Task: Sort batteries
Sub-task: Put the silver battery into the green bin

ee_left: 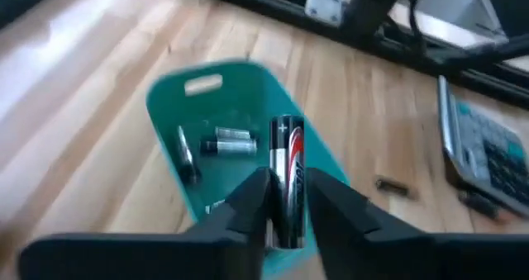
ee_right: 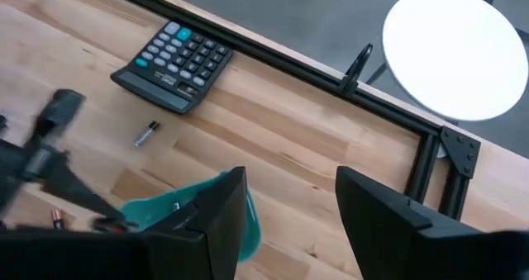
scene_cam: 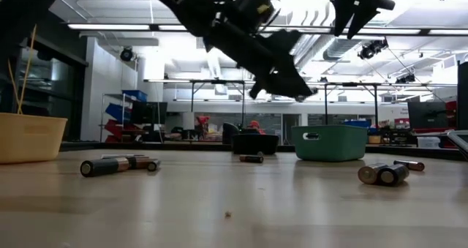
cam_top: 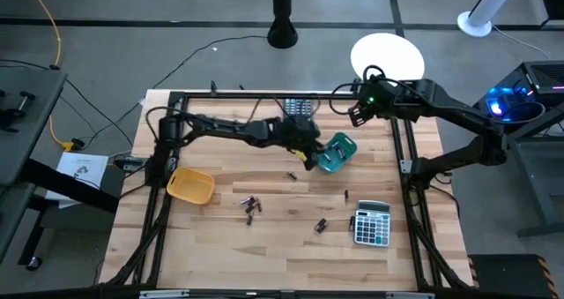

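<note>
Left gripper [ee_left: 285, 210] is clamped on one black-and-red battery [ee_left: 287, 181], held above the teal tray [ee_left: 165, 106]. Several batteries [ee_left: 227, 140] lie inside that tray. Right gripper [ee_right: 285, 201] hangs with its fingers apart over the table's far right corner. More loose batteries [cam_top: 249, 205] lie mid-table between the yellow tray [cam_top: 190, 185] and the grey calculator [cam_top: 372, 222].

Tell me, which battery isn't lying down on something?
The black-and-red battery, held between the left gripper's fingers above the teal tray. The others lie in the tray or on the table.
</note>
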{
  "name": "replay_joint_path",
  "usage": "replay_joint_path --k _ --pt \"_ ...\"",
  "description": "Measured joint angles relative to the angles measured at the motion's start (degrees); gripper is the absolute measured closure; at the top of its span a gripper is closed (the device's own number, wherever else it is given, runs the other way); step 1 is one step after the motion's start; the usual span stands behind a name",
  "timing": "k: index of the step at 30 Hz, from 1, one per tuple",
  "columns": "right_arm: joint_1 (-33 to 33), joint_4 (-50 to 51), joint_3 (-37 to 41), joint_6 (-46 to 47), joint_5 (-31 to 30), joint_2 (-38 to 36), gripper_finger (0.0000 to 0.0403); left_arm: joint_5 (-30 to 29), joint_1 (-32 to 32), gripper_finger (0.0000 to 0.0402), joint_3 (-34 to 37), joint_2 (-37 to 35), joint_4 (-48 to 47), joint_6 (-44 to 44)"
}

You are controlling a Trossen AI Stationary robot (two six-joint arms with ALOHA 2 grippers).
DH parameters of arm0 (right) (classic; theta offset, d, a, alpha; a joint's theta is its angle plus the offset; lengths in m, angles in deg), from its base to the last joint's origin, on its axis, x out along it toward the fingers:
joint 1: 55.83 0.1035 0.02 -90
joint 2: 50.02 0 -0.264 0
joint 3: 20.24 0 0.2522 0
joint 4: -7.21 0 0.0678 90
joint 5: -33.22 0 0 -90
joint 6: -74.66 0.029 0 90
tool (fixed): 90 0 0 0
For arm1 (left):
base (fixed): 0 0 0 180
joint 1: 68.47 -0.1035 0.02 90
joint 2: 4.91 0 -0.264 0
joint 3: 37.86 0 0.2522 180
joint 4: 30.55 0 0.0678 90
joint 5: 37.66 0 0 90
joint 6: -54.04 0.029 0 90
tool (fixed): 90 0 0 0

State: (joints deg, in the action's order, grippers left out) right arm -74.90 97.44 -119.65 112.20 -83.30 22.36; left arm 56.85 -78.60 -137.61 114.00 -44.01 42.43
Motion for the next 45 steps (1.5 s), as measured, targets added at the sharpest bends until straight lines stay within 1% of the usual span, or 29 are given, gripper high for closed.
replay_joint_path --k 1,3,6,8,10,12,15,17,21,23,27,30,38,40,45 --pt "0.0 -0.1 0.0 0.0 0.0 0.0 0.0222 -0.5 0.2 0.0299 -1.0 0.5 0.1 -0.2" --pt "0.0 -0.4 0.0 0.1 0.2 0.0 0.0222 -0.5 0.1 0.0258 -2.7 0.6 -2.6 -0.5" --pt "0.0 -0.4 0.0 0.2 0.5 0.0 0.0222 -0.5 -0.8 0.0207 -3.5 -0.2 -7.3 -0.1" --pt "0.0 -0.5 0.0 0.2 0.6 0.0 0.0222 -1.8 -1.9 0.0186 -3.3 -0.8 -11.4 -0.9" --pt "0.0 -0.6 0.0 0.2 0.6 0.0 0.0222 -5.4 -3.2 0.0176 -3.2 -1.4 -15.8 -3.7" --pt "0.0 -0.8 0.0 0.2 0.6 0.0 0.0222 -8.5 -4.9 0.0173 -1.6 -1.6 -17.1 -7.8" --pt "0.0 -1.0 0.0 0.2 0.5 0.0 0.0222 -9.2 -7.5 0.0176 1.8 -0.3 -18.0 -15.1" --pt "0.0 -1.3 0.0 0.2 0.5 0.0 0.0222 -10.5 -8.9 0.0181 2.8 0.9 -17.5 -17.2" --pt "0.0 -1.8 0.0 0.1 0.5 0.0 0.0222 -10.6 -10.4 0.019 2.6 2.9 -16.6 -19.8" --pt "0.0 -1.9 0.0 0.1 0.5 0.0 0.0222 -12.6 -10.1 0.0194 2.8 3.6 -17.4 -19.9" --pt "0.0 -1.9 0.0 0.0 0.5 0.0 0.0222 -12.9 -9.1 0.0198 2.6 3.3 -17.3 -18.9" --pt "0.0 -1.9 0.0 0.0 0.5 0.0 0.0222 -14.2 -7.7 0.0198 2.7 3.2 -19.4 -18.8" --pt "0.0 -1.9 0.0 0.0 0.5 0.0 0.0222 -21.3 -3.6 0.0198 2.7 3.4 -17.5 -17.3" --pt "0.0 -1.9 0.0 0.0 0.3 0.0 0.0222 -23.3 -2.8 0.0198 2.6 4.2 -15.4 -18.2" --pt "0.0 -2.0 0.0 0.0 -0.1 0.0 0.0222 -23.1 -2.7 0.0198 2.4 7.2 -13.2 -23.9"
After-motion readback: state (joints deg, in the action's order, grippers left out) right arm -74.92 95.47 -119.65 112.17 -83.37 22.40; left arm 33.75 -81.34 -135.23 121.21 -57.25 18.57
